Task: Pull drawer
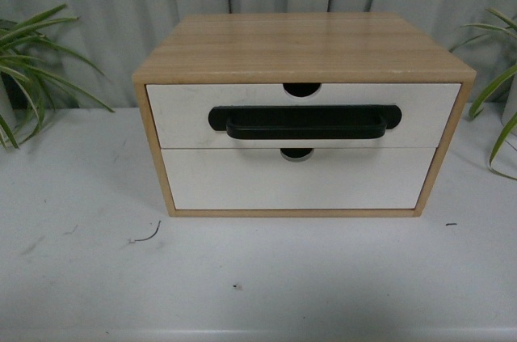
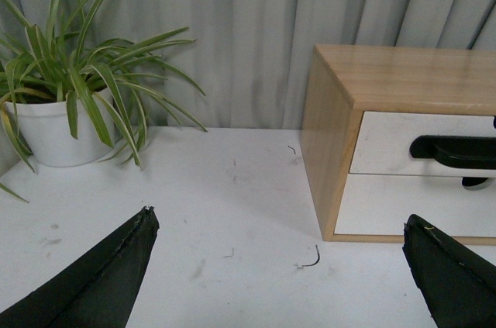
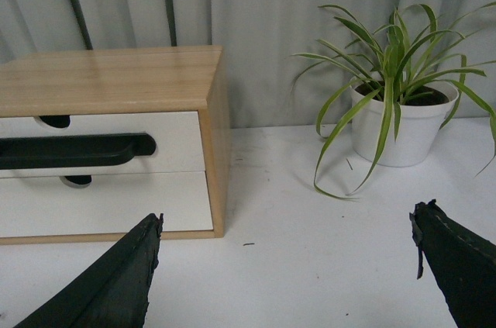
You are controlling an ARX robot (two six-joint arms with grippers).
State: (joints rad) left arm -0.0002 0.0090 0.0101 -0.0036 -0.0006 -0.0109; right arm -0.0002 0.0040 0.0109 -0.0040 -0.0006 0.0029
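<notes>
Black left fingers and right fingers are hanging wide open, holding nothing, well apart from the drawer. It is sitting shut, uppermost in a wooden cabinet near the tabletop's far edge. Reaching is probably starting; next, fingers need closing around the black bar handle. Potted plants are flanking it before a grey curtain.

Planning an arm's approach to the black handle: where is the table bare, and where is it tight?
Bare: the table in front of the cabinet, save a small dark scrap; also the gaps between the cabinet and the left plant and the right plant. Tight only near their leaves.
</notes>
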